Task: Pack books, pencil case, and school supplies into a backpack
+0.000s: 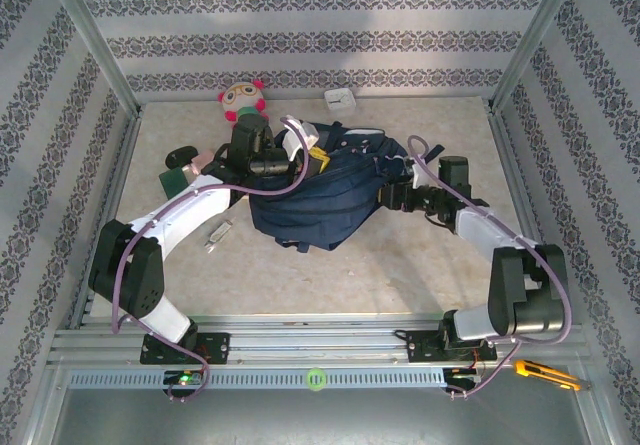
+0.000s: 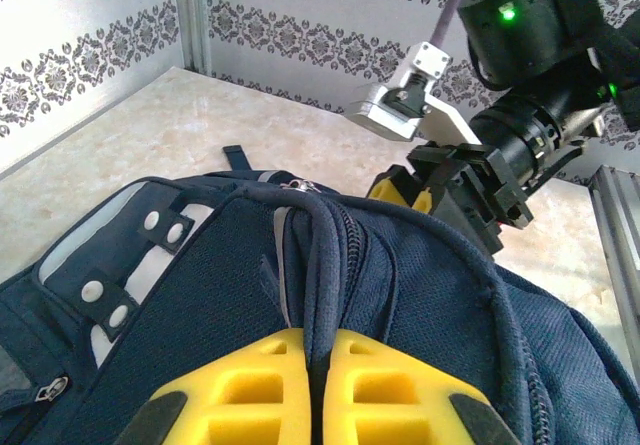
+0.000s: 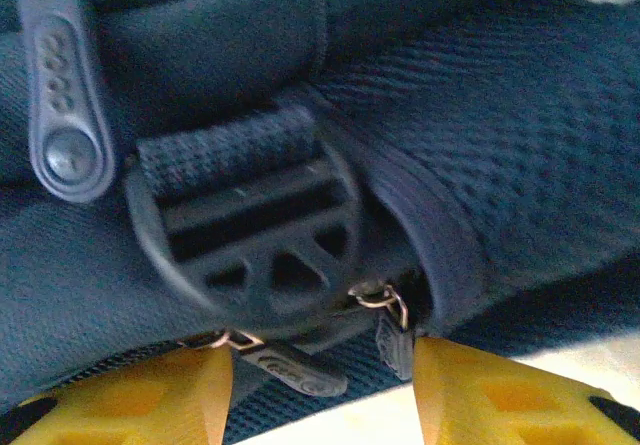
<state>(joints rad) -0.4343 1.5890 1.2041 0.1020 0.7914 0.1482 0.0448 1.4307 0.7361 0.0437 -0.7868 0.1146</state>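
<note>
The backpack (image 1: 320, 200) lies in the middle of the tabletop (image 1: 400, 275). It is a big soft bag of navy woven fabric with pale trim and round snap buttons. From above we cannot tell if its mouth is open, or what is inside. The yellow left fingers (image 2: 230, 395), blocky with hollow cells, are pressed together on a zippered fabric edge of the bag. The right fingers (image 3: 490, 395) stand apart at the side of the bag, just below a round black plastic buckle (image 3: 250, 235) and a rubbery zipper pull (image 3: 62, 95). A dark green flat piece (image 1: 175, 178) lies on the tabletop left of the bag.
</note>
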